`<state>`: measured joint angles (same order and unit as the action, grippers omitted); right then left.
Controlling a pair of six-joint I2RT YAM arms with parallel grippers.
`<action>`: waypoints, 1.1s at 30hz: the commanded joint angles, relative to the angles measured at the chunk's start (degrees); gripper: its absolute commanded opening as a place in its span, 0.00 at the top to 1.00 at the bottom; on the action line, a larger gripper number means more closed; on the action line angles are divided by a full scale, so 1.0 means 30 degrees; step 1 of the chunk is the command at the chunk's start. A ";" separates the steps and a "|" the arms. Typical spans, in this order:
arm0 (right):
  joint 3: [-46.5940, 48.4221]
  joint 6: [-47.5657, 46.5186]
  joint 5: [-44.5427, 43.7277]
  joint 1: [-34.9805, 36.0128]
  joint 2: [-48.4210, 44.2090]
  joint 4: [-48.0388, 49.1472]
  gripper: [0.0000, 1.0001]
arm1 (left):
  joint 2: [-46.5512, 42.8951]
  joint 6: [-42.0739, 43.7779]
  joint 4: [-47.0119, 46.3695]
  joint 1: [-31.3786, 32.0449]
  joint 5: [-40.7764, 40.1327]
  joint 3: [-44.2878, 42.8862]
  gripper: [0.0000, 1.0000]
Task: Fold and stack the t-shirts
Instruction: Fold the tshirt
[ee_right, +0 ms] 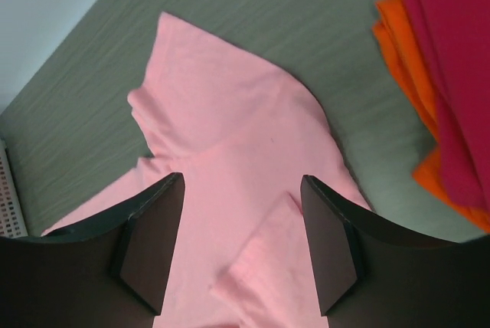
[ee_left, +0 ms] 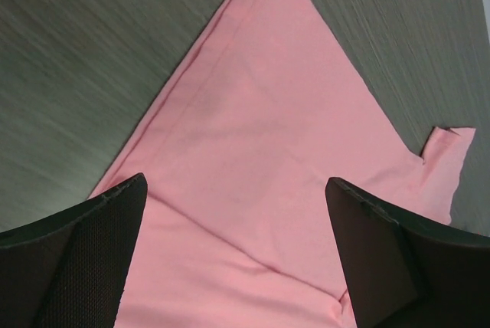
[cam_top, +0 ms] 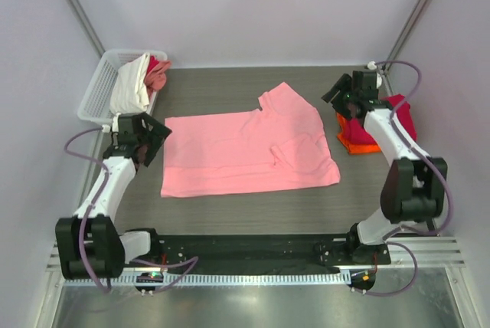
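Note:
A pink t-shirt lies spread on the dark table, one sleeve folded onto its body at the right and the other sleeve sticking out at the back. It also shows in the left wrist view and in the right wrist view. My left gripper is open and empty above the shirt's left edge. My right gripper is open and empty, raised by the shirt's back right corner. A folded stack, a dark red shirt on an orange one, lies at the right.
A white basket at the back left holds a white garment and a pinkish-red one. Pale walls close in the table on three sides. A black rail runs along the near edge.

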<state>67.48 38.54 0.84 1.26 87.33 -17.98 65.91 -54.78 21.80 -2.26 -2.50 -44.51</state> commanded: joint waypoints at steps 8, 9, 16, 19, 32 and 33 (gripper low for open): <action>1.2271 -0.2416 0.0395 0.1717 1.1311 -0.0831 0.33 | 0.8873 0.2411 -0.3284 0.0022 -0.1098 -0.6837 0.03; 1.4398 -0.2883 -0.0129 0.1894 1.3060 -0.1182 0.33 | 0.9402 0.2528 -0.3283 0.0022 -0.1273 -0.7568 0.03; 2.2267 -0.4760 -0.1630 0.2862 1.9047 -0.3851 0.36 | 1.3155 0.3172 -0.3254 0.0022 -0.1188 -0.9800 0.07; 2.3003 -0.5376 -0.1803 0.3008 1.9783 -0.3706 0.32 | 1.3800 0.3320 -0.3575 0.0022 -0.1099 -0.9831 0.07; 2.4672 -0.6432 -0.2859 0.3887 2.2217 -0.2885 0.35 | 1.3919 0.3583 -0.4689 0.0285 -0.0835 -0.9010 0.07; 2.4819 -0.6403 -0.2714 0.3946 2.2537 -0.2856 0.37 | 1.3948 0.3642 -0.4689 0.0372 -0.0894 -0.9010 0.07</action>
<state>139.37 20.86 -5.98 12.05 153.08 -27.38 106.24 -46.48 14.76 -1.28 -5.52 -71.59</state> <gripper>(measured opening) 0.640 0.936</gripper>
